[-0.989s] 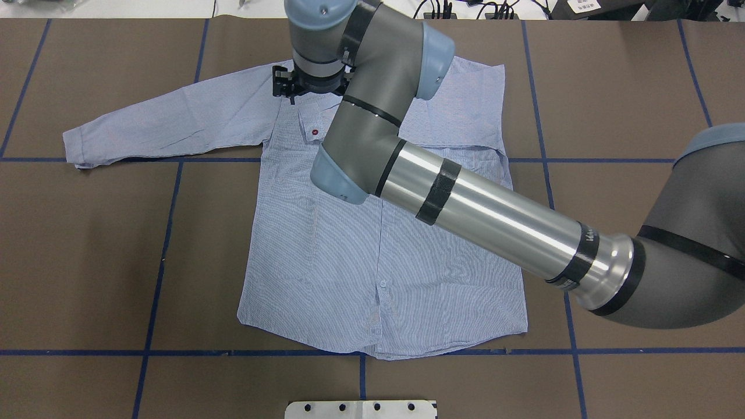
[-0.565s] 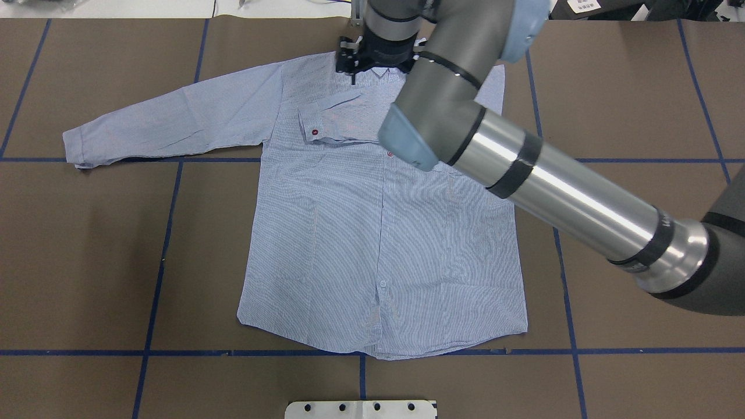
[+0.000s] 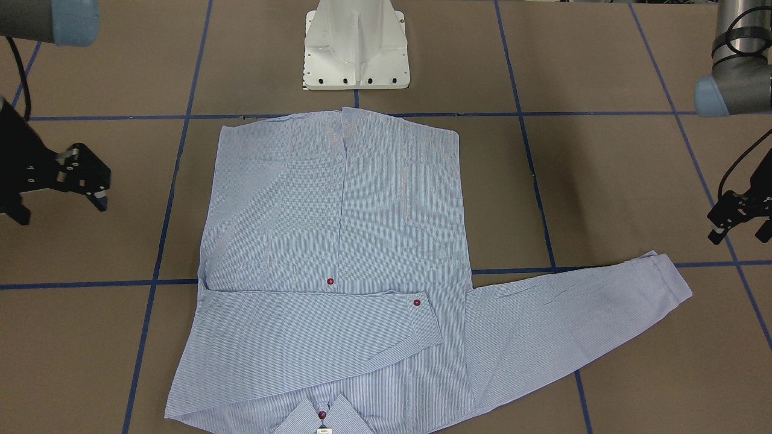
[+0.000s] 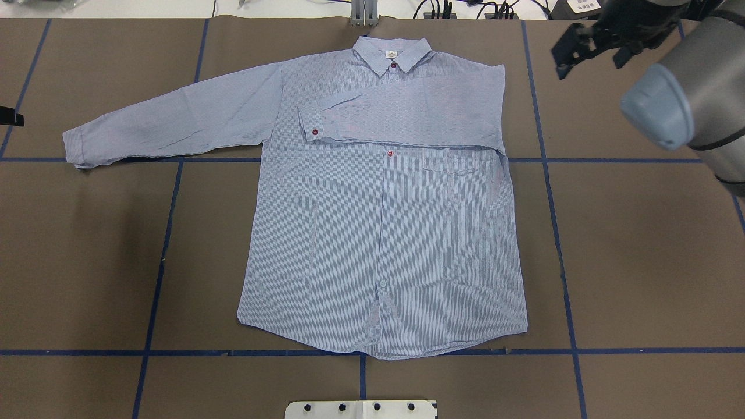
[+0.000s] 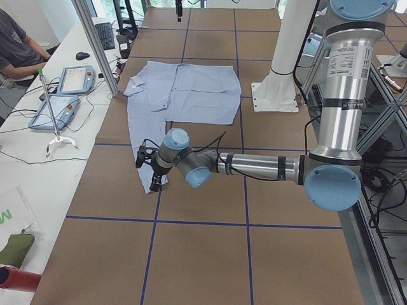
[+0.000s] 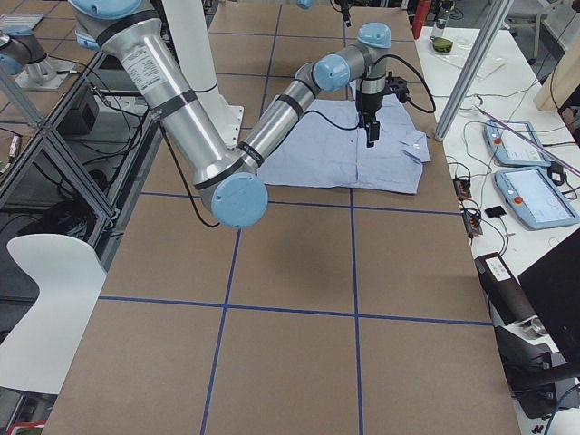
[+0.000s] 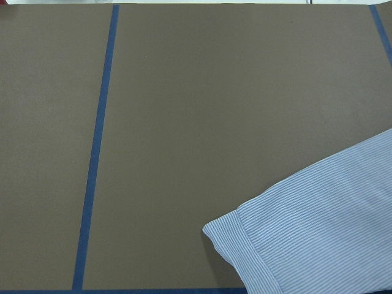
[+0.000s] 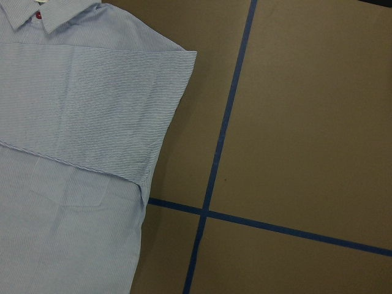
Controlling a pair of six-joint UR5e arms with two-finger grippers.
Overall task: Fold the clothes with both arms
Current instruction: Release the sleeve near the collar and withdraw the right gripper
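The shirt is light blue with fine white stripes, its buttons dark red and the collar label white. The surface is flat brown, crossed by a grid of dark blue tape lines. The right arm and left arm are silver-grey with light blue joint caps. The right end effector and left end effector are black. The pedestal base is white.
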